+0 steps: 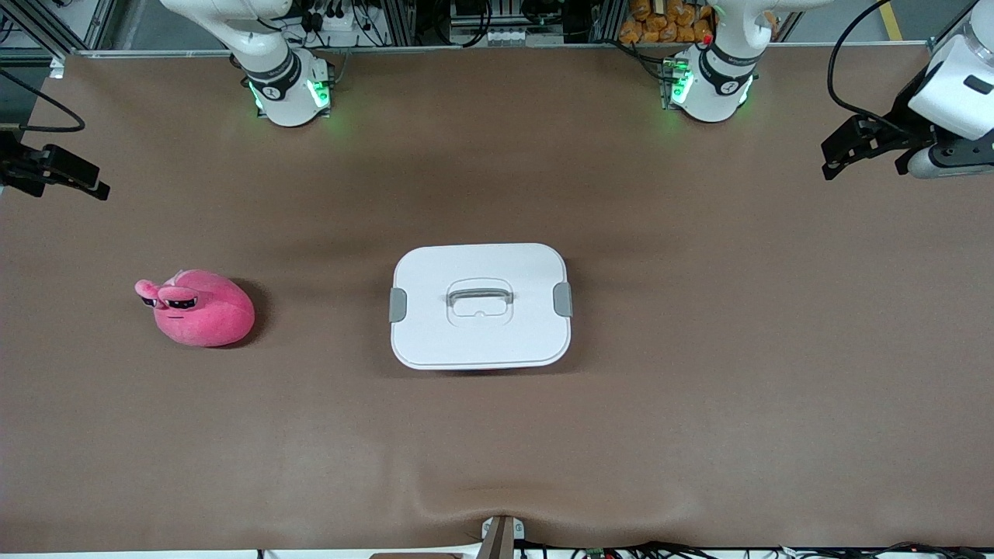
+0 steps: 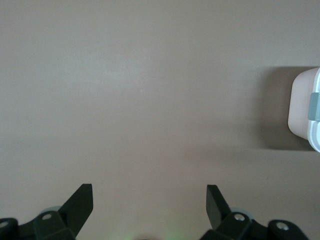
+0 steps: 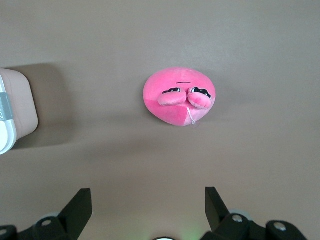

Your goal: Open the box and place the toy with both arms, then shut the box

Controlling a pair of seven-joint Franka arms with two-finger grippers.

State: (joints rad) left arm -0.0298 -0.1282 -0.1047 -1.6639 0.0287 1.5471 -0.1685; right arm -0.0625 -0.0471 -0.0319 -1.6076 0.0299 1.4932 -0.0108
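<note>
The box (image 1: pixel 480 341) stands in the middle of the table, its white lid on, with grey clips at both ends and a grey handle (image 1: pixel 479 295) in the lid's recess. Its pink wall shows in the left wrist view (image 2: pixel 300 112) and the right wrist view (image 3: pixel 20 105). The toy (image 1: pixel 203 309), a hot-pink plush with dark sunglasses eyes, lies toward the right arm's end of the table, apart from the box (image 3: pixel 177 97). My left gripper (image 1: pixel 863 164) (image 2: pixel 149 200) hangs open over bare table at the left arm's end. My right gripper (image 1: pixel 62 180) (image 3: pixel 148 202) hangs open and empty at the right arm's end.
A brown cloth covers the table (image 1: pixel 699 435) and wrinkles near the front edge by a small mount (image 1: pixel 501 536). The two arm bases (image 1: pixel 291 93) (image 1: pixel 710 89) glow green along the back edge.
</note>
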